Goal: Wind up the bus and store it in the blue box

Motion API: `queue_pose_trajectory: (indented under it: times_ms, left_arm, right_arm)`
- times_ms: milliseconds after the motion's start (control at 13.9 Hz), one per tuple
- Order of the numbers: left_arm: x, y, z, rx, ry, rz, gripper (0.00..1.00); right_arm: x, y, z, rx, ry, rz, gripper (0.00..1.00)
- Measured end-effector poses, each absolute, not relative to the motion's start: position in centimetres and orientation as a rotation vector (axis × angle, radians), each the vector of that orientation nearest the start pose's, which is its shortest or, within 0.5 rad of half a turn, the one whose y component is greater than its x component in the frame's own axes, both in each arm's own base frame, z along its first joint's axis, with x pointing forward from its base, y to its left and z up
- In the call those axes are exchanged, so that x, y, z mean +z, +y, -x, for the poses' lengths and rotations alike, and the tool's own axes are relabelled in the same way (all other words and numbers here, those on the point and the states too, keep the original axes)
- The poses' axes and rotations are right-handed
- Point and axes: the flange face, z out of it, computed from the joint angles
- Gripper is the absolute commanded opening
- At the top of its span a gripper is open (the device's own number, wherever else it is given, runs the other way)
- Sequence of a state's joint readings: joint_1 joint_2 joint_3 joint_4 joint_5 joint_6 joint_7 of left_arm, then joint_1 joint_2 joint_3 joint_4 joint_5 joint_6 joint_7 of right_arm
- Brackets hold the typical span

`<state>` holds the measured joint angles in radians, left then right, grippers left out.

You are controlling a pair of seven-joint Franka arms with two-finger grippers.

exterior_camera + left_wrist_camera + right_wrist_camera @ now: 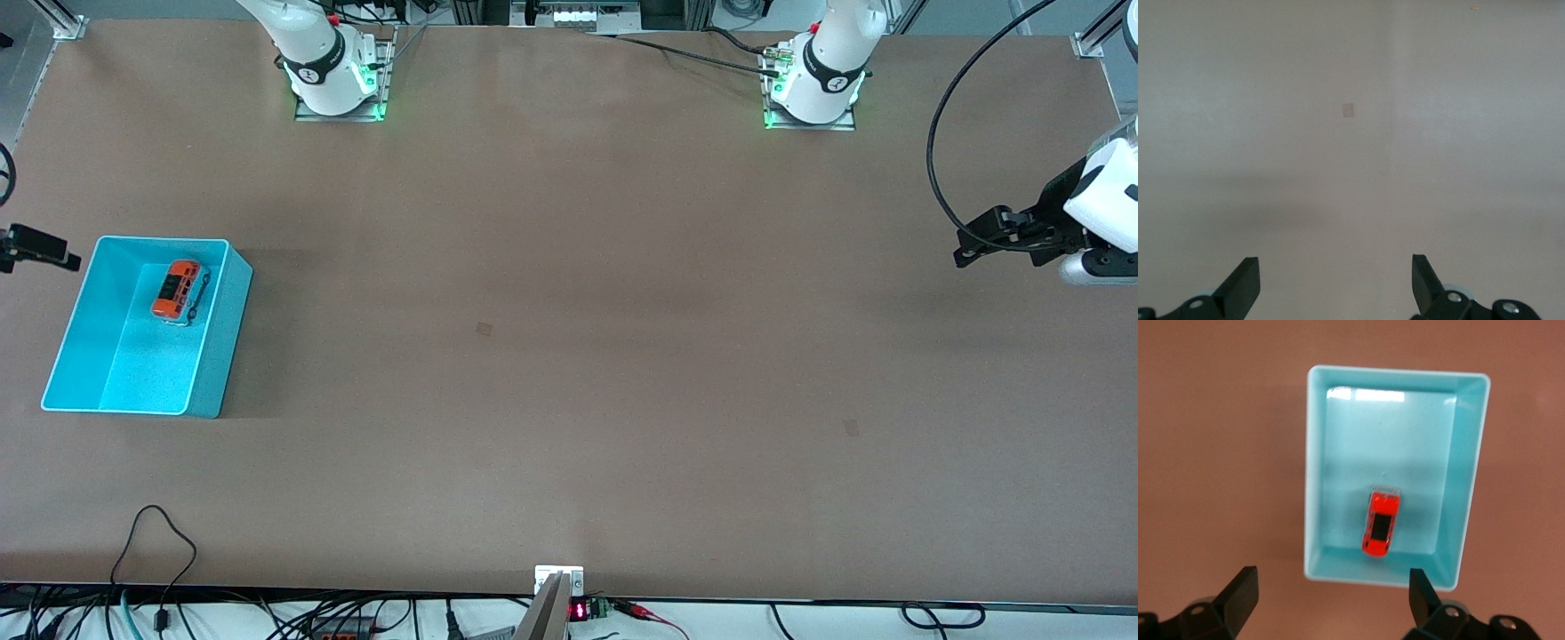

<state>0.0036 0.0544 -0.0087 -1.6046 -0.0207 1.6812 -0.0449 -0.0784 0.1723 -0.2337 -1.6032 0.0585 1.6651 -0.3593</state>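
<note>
Both sets of jaws are spread wide with nothing between them. The left gripper [1335, 283] shows that plainly in its own wrist view, two dark fingertips [1245, 280] far apart over bare brown table [569, 356]. In the front view the left gripper [965, 249] hangs in the air at about 3 o'clock, over the left arm's end of the table, just waiting there.

The right gripper [1333, 593] is the same story: fingers [1241, 593] apart, holding nothing, up over the table at the right arm's end. In the front view only a bit of the right gripper [40, 247] pokes in at roughly 9 o'clock, just off the blue box's [233, 267] rim.

The bus [175, 290] is sitting inside the blue box, on its floor, wheels down as far as I can tell. It's in the end of the box farther from the front camera, close to the end wall there, and nothing is touching it. The right wrist view looks straight down on the blue box [1471, 467] with the bus [1381, 524] lying lengthwise in it, dark roof windows up.

The box itself rests flat on the table at around 9 o'clock in the front view, well apart from the left gripper.
</note>
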Motion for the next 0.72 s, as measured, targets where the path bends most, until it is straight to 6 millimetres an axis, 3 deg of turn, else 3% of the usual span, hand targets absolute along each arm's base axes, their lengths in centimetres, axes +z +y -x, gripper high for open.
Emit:
queue_pose_trajectory:
  times_ms: [288, 504, 720]
  left_arm:
    - [58.8, -0.1, -58.0, -0.035, -0.077, 3.162, 1.00]
    - [58.8, 0.0, -58.0, -0.035, -0.079, 3.162, 1.00]
    - [58.8, 0.0, -57.9, -0.036, -0.078, 3.162, 1.00]
  right_arm:
    - [54.4, -13.6, -58.6, 0.170, -0.167, 3.113, 1.00]
    - [55.0, -11.1, -59.0, 0.186, -0.222, 3.112, 1.00]
    - [55.1, -9.0, -59.4, 0.183, -0.142, 3.119, 1.00]
